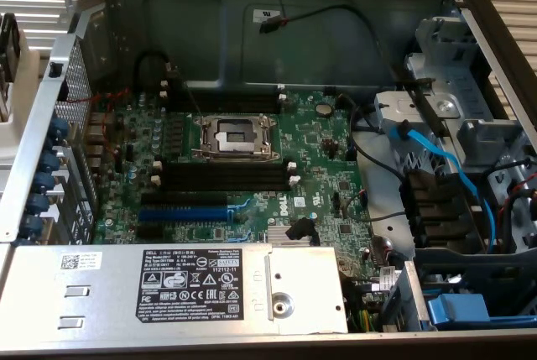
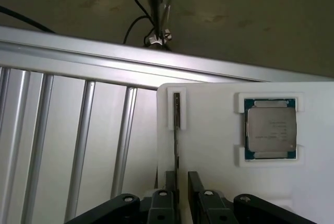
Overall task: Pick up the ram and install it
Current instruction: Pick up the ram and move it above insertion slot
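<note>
I read the case point(image 1: 210, 24) as bare grey sheet metal, dull and faintly scuffed. Circuit board point(image 1: 319, 150) inside: green, with a lacquered sheen. Socket frame point(image 1: 235, 135) at the exterior view's centre: bright, polished metal. Long slots point(image 1: 222, 177): black plastic with white plastic clips. Blue slot point(image 1: 180, 213): plastic too, smooth. Lower left of the exterior view: metal box point(image 1: 302, 293), satin grey, carrying a paper label point(image 1: 189, 280). Blue cable point(image 1: 436, 154) on the right: glossy sheath.

Wrist view:
- Tray point(image 2: 219, 182): matt white plastic.
- Processor point(image 2: 271, 130): brushed metal lid.
- Ram point(image 2: 176, 130): edge-on and dark, I can't tell the finish.
- Gripper point(image 2: 181, 179): matt black.
- Table point(image 2: 62, 130): ribbed aluminium, satin.
</note>
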Action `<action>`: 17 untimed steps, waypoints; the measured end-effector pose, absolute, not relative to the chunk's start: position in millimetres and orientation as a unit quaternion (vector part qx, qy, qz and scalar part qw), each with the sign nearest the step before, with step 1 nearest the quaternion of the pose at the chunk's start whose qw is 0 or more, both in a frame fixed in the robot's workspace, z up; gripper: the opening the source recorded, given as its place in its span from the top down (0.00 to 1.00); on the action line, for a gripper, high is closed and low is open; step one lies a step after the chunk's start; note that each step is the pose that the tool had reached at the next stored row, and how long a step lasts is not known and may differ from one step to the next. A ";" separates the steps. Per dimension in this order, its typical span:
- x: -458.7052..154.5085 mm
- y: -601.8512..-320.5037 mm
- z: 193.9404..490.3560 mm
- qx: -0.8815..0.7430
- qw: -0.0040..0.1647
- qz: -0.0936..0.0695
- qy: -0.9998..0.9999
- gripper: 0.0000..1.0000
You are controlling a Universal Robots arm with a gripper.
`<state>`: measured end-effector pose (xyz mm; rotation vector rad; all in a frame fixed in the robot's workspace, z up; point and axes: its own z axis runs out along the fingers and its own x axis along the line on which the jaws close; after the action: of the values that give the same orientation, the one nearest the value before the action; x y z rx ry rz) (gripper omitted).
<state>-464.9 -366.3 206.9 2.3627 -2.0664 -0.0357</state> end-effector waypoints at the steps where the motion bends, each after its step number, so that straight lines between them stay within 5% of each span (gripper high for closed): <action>1: -464.9 -366.3 206.3 0.753 0.002 -0.011 -0.658 0.75; 17: -464.0 -366.2 202.2 0.753 0.005 -0.008 -0.658 0.75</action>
<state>-464.0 -366.2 202.2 2.3571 -2.0611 -0.0247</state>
